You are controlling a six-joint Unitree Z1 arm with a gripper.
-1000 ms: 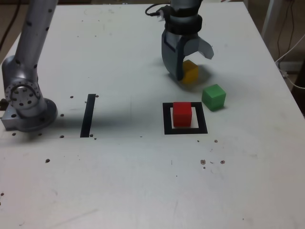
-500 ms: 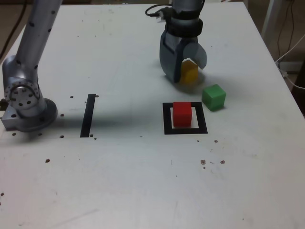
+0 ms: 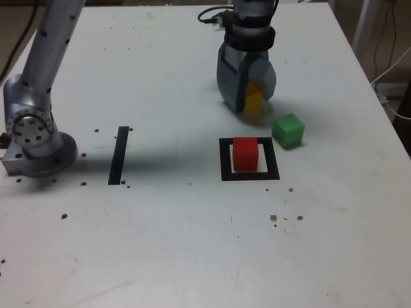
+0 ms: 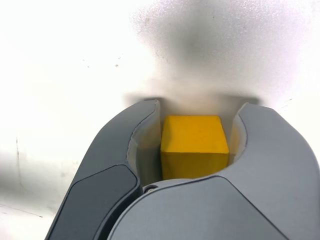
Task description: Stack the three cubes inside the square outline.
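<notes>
My gripper has come down over the yellow cube at the back of the table, one jaw on each side of it. In the wrist view the yellow cube fills the gap of the gripper, and both inner pads press against its sides. The cube still rests on the table. The red cube stands inside the square outline, in front of the gripper. The green cube lies just outside the outline's far right corner in the exterior view.
A straight black strip lies on the white table towards the exterior view's left. The arm's base stands at the left edge. Small dark specks dot the tabletop. Cables hang off the table's right side.
The jaws have narrowed from wide open onto the yellow cube's sides. The gripper has also settled slightly lower around it. The red and green cubes have not moved.
</notes>
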